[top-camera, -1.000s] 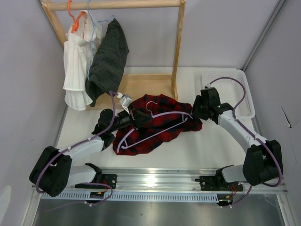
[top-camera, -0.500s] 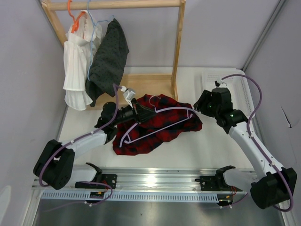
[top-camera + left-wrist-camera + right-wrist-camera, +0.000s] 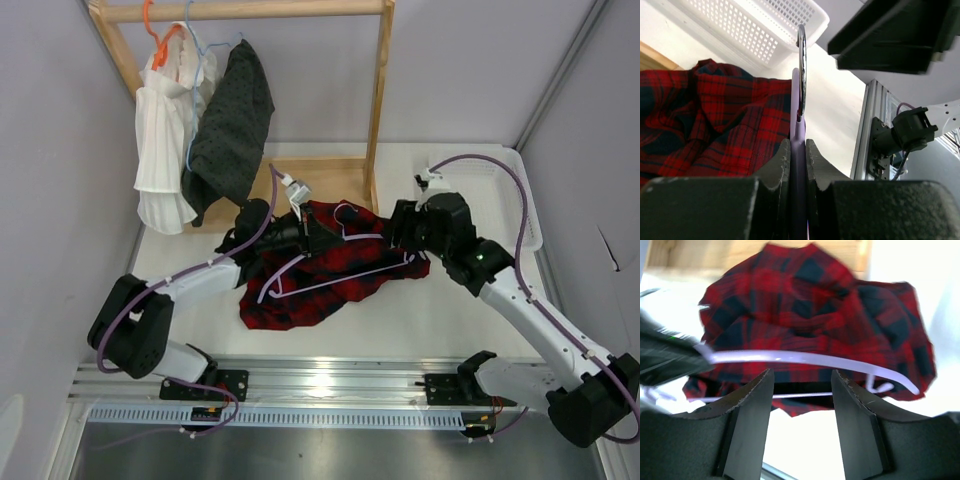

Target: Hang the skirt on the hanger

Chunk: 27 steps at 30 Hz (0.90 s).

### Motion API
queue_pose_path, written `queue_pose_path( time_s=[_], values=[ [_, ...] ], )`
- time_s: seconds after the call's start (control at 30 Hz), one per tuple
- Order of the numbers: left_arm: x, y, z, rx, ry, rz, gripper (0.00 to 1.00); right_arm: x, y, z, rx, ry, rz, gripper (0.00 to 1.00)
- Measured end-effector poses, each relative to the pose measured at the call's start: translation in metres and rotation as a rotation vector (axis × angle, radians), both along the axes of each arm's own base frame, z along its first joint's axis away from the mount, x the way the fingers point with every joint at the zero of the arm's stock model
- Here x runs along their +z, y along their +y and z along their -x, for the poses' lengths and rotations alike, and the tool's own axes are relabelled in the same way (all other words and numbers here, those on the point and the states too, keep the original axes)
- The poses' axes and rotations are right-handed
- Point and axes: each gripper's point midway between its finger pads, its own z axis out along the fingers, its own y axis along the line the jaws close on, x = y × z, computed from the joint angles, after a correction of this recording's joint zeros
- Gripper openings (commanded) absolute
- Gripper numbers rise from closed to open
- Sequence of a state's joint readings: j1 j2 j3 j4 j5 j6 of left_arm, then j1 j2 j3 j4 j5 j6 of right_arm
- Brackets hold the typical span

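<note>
The red-and-black checked skirt lies crumpled on the table in front of the wooden rack. The lilac hanger is held above it, hook towards the rack. My left gripper is shut on the hanger's neck just below the hook; the left wrist view shows the lilac plastic pinched between the jaws, with the skirt beyond. My right gripper hovers open over the skirt's right edge. In the right wrist view its open gripper frames the hanger's arm and the skirt.
A wooden rack stands at the back. A white pleated garment on an orange hanger and a dark dotted garment on a pale blue hanger hang from it. A white basket sits at the back right.
My left gripper has carried the hanger slightly to the right over the skirt. My right arm has swung left, bringing its gripper over the skirt's right edge.
</note>
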<state>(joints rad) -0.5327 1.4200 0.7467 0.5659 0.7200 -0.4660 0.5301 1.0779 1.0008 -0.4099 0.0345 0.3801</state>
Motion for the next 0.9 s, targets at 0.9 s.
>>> queue_pose_path(
  time_s=[0.9],
  values=[
    [-0.012, -0.016, -0.008, -0.04, 0.028, -0.048, 0.0, -0.005, 0.088, -0.003, 0.16, -0.001, 0.039, 0.48]
  ],
)
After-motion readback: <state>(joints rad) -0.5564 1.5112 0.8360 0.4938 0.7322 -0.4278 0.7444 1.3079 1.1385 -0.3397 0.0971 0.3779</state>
